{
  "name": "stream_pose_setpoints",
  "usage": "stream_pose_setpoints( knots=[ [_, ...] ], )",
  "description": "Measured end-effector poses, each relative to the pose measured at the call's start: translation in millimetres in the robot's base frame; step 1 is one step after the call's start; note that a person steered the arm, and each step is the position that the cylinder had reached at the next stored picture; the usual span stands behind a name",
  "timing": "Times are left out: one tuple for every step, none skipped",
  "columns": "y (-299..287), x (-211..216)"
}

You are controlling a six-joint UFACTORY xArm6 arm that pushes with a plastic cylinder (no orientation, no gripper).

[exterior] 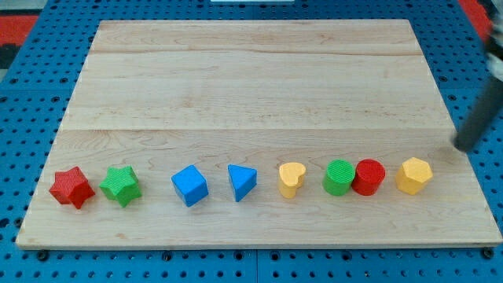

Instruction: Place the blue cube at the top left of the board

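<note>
The blue cube (189,185) sits on the wooden board (251,86) in the lower left part, in a row of blocks near the view's bottom. My rod comes in from the view's right edge, and my tip (460,146) is moving near the board's right edge, far to the right of the blue cube and just above and right of the yellow hexagon block (413,175). The tip touches no block.
The row also holds a red star (71,187), a green star (120,185), a blue triangle (241,181), a yellow heart (291,179), a green cylinder (339,177) and a red cylinder (368,177) touching it. Blue pegboard (31,118) surrounds the board.
</note>
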State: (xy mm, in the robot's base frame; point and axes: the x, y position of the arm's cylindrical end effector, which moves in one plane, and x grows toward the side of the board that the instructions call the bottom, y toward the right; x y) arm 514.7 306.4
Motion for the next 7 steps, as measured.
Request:
stream_pose_setpoints(
  knots=[
    [-81.1,94.3],
    [-208.1,103.8],
    [-309.4,79.9],
    [-369.0,46.1],
    [-411.6,36.5],
    [-413.0,52.6],
    [-423.1,64.2]
  ],
)
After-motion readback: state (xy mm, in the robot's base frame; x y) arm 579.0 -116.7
